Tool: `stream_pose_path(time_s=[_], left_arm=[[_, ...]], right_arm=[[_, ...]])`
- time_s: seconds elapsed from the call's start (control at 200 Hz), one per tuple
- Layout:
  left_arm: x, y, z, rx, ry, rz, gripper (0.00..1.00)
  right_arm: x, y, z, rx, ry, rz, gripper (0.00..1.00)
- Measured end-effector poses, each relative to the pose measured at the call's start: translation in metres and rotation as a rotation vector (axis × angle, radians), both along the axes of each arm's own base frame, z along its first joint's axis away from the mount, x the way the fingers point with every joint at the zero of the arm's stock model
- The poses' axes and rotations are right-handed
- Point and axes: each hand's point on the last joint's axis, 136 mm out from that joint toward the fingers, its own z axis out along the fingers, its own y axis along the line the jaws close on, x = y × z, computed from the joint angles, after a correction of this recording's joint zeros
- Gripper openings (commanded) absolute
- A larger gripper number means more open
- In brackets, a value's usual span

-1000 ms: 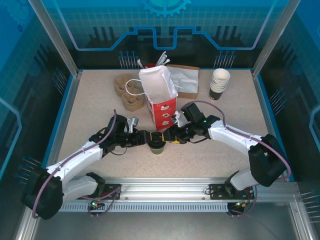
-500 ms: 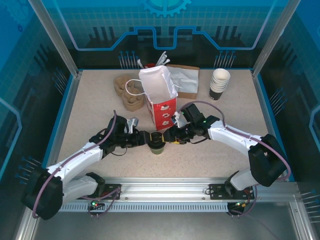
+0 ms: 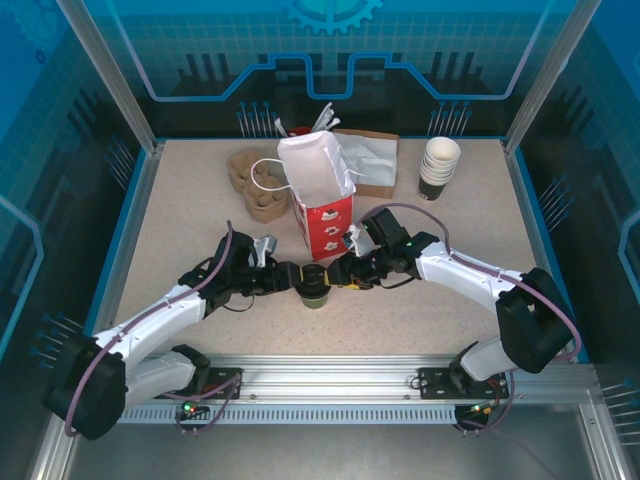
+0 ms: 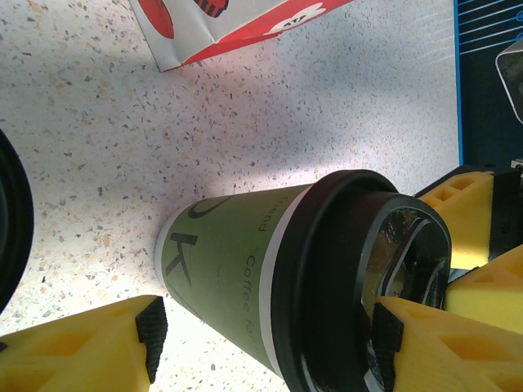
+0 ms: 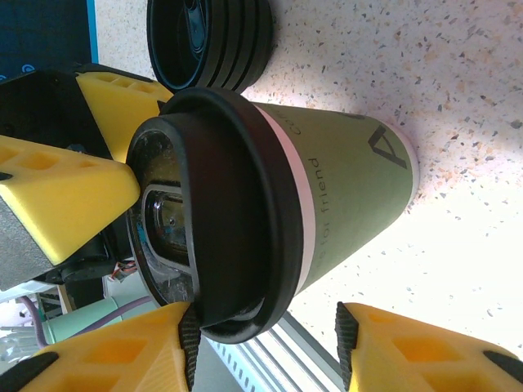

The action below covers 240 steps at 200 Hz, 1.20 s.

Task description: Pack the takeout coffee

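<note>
Speckled table (image 3: pixel 180 220): takeout coffee (image 3: pixel 313 291) stands upright at 6 o'clock from the red-and-white paper bag (image 3: pixel 325 215), just beside it. Left gripper (image 4: pixel 265 343) at the cup's 9 o'clock and right gripper (image 5: pixel 265 347) at 3 o'clock both straddle it, jaws spread, not clamped.

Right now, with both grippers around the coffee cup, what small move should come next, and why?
Probably close the right gripper gently on the coffee cup. Its fingers stand on both sides of the cup near the lid, one with a gap, so it does not grip yet. The cup stands upright before the open paper bag.
</note>
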Motion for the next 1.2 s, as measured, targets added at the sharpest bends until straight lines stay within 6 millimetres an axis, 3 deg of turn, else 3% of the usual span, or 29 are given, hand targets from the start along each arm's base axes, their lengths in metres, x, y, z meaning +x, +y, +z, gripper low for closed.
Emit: stream_pose_path(time_s=[1.201], left_arm=[[-0.0045, -0.0008, -0.0057, -0.039, -0.012, 0.002, 0.66]], right_arm=[[-0.0033, 0.0025, -0.0070, 0.040, -0.013, 0.022, 0.51]])
